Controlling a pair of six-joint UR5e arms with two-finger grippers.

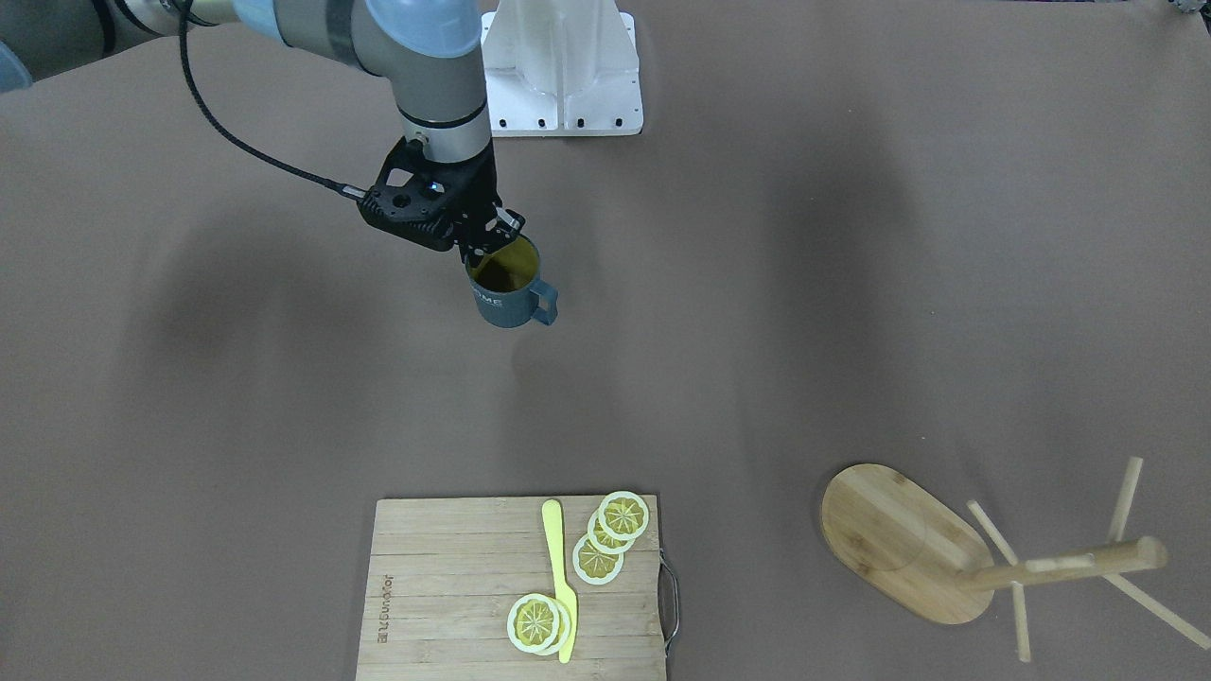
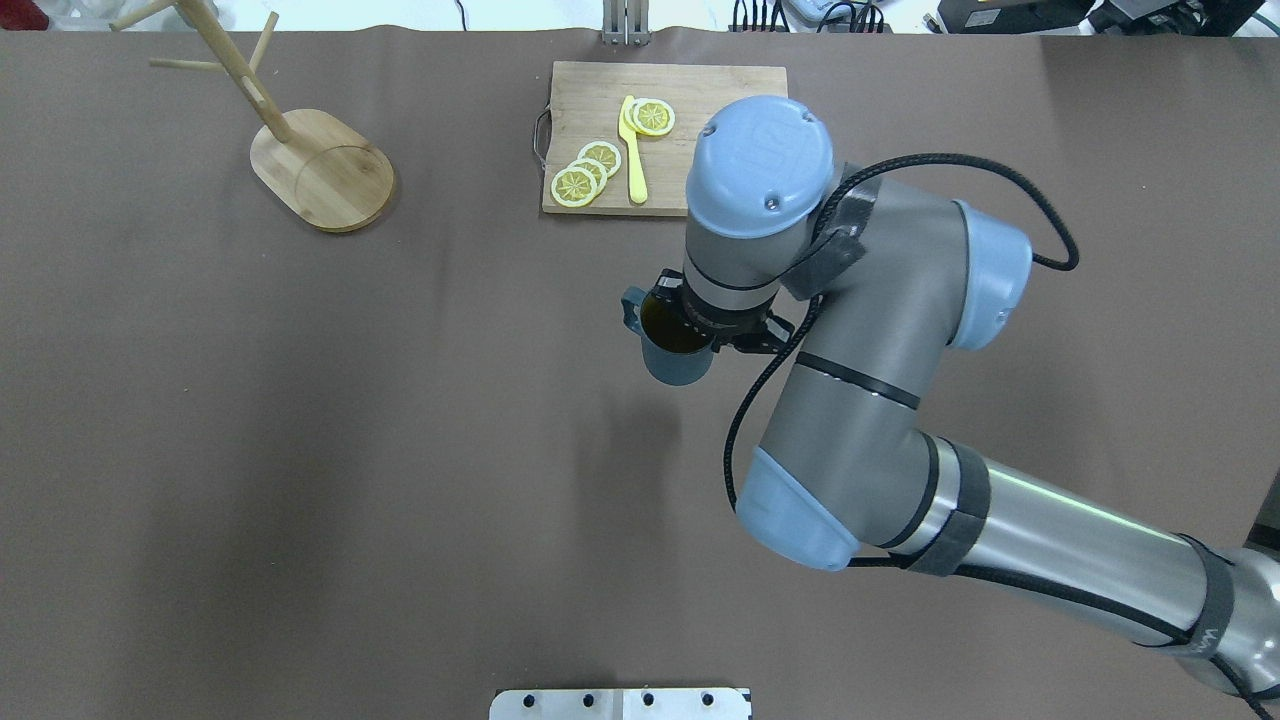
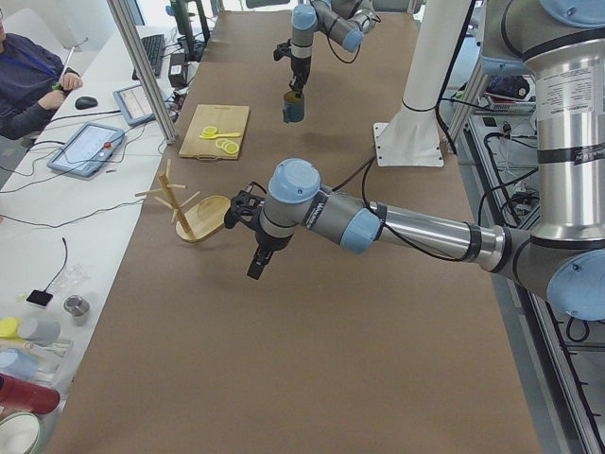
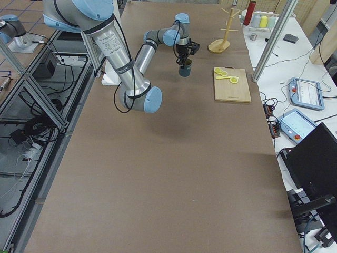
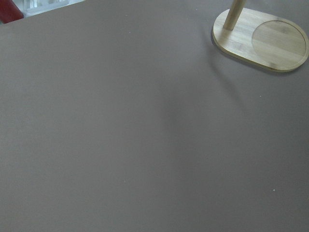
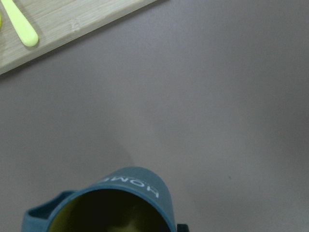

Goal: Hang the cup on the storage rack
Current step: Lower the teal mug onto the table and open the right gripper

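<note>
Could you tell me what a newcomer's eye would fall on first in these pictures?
First the right gripper, near the middle of the brown table, pinching the rim of the dark teal-blue mug with the yellowish inside. Next the light bamboo mug tree, upright with bare pegs at the robot's far left corner, and the rectangular wooden cutting board with yellow lemon slices at the far edge.

Just one cup [image 1: 506, 298], clamped in the right gripper [image 1: 484, 248]. Well apart from that gripper: one storage rack [image 1: 889, 530] and one cutting board [image 1: 445, 567]. On the board, one yellow utensil [image 1: 563, 591] and five lemon slices [image 1: 598, 560], three clustered, two overlapped.
</note>
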